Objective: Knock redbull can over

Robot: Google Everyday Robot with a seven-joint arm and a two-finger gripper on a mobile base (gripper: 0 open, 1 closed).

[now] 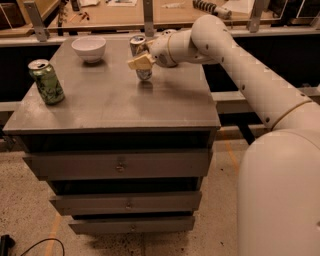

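The redbull can is a slim silver-grey can held tilted at the back middle of the grey cabinet top. Its top leans slightly to the left. My gripper is at the end of the white arm that reaches in from the right. It is closed around the can and covering its middle. The can's silver top and its base still show.
A green can stands at the left edge of the top. A white bowl sits at the back left. The red-orange soda can is hidden behind my arm. A wooden bench with metal posts runs behind. Drawers are below.
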